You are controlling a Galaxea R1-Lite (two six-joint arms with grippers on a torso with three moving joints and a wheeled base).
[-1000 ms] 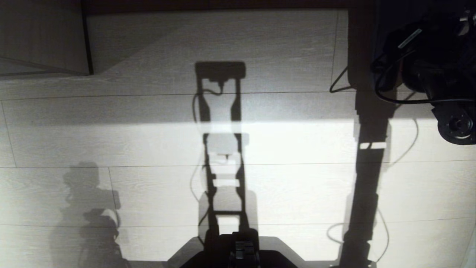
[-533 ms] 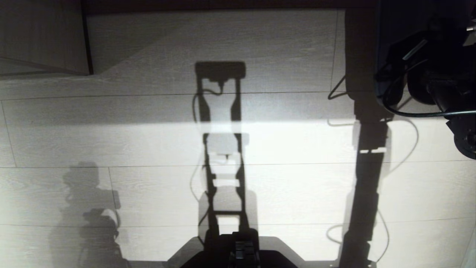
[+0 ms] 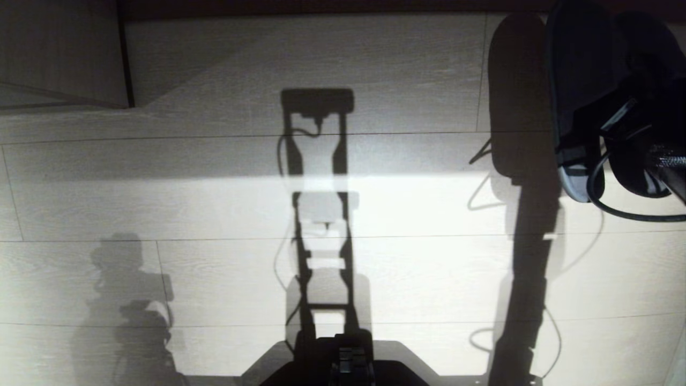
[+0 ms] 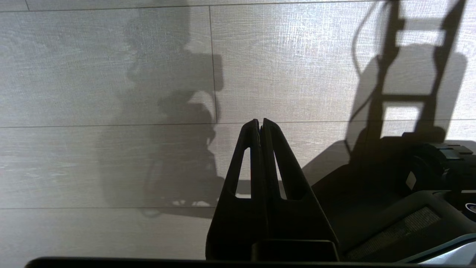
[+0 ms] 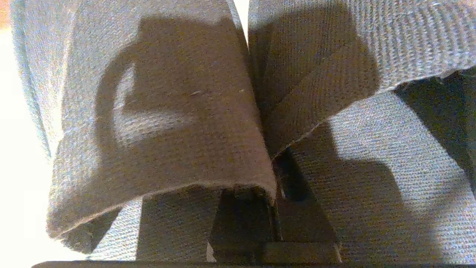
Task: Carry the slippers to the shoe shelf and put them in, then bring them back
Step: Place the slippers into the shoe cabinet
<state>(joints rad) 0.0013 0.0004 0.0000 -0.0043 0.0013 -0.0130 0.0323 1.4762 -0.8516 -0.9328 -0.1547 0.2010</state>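
The slippers point(image 3: 581, 91) hang as a dark pair at the far right of the head view, above the pale floor. My right gripper point(image 5: 273, 188) is shut on them. It pinches the inner edges of both fabric uppers point(image 5: 167, 123) together, one slipper on each side of the fingers. The right arm point(image 3: 667, 161) and its cable reach in from the right edge. My left gripper point(image 4: 260, 123) is parked low beside the base, shut and empty. No shoe shelf can be made out in these views.
A pale wood-grain floor point(image 3: 407, 214) fills the view, crossed by hard shadows of my frame and arms. A wood-grain furniture panel point(image 3: 59, 53) stands at the far left. A dark strip point(image 3: 321, 6) runs along the far edge. My base point(image 3: 343, 359) shows at the near edge.
The right arm has swung back toward me and lifted. The slippers, mostly hidden behind the wrist before, now hang in plain view at the right. The left arm has not moved.
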